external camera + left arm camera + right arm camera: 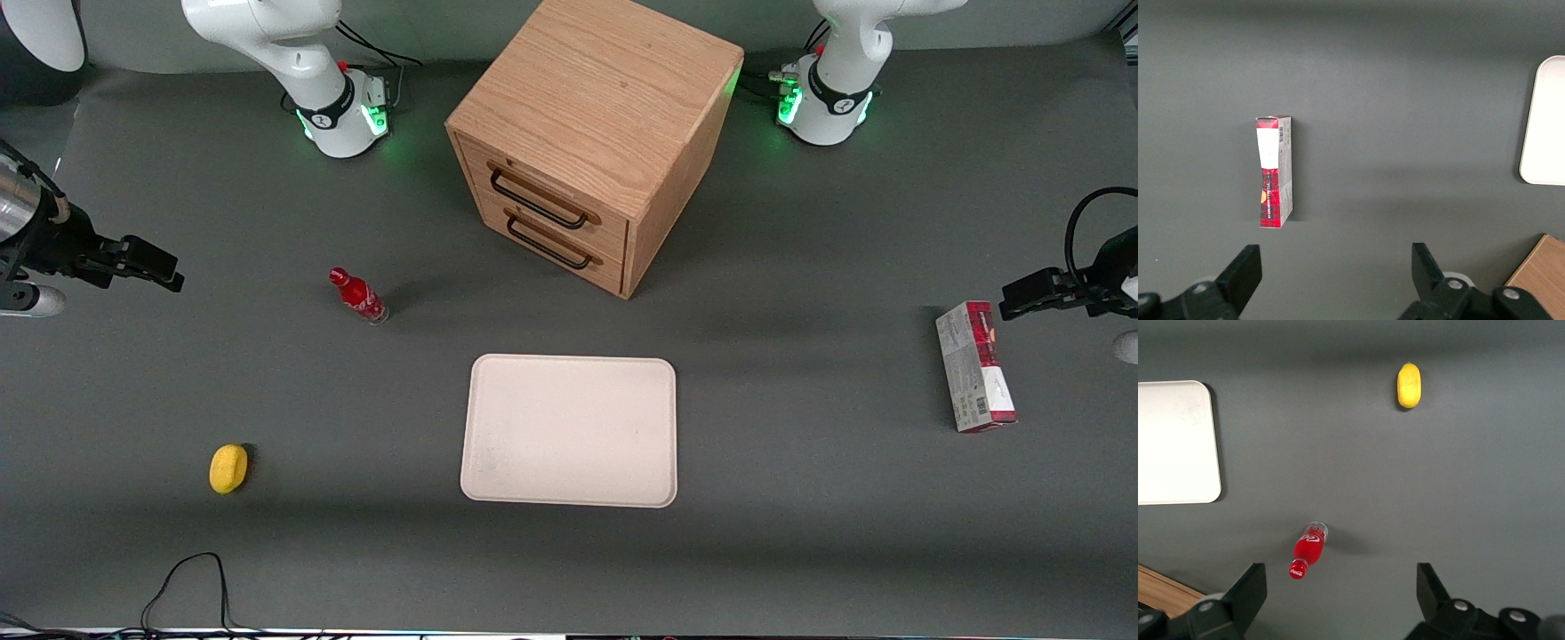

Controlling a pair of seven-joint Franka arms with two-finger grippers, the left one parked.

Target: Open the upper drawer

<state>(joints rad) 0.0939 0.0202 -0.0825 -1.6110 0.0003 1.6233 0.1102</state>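
Observation:
The wooden cabinet (605,89) stands at the back middle of the table; a corner of it shows in the right wrist view (1165,590). Its upper drawer (544,180) is shut, with a thin black bar handle (536,202). The lower drawer (569,233) below it is also shut. My right gripper (164,267) hangs above the table at the working arm's end, well apart from the cabinet. It is open and empty, with its fingers (1248,590) spread wide in the right wrist view (1340,593).
A red bottle (358,296) stands between gripper and cabinet, just under the gripper (1308,550). A yellow object (228,468) lies nearer the front camera. A white tray (571,430) lies in front of the cabinet. A red-and-grey box (975,366) lies toward the parked arm's end.

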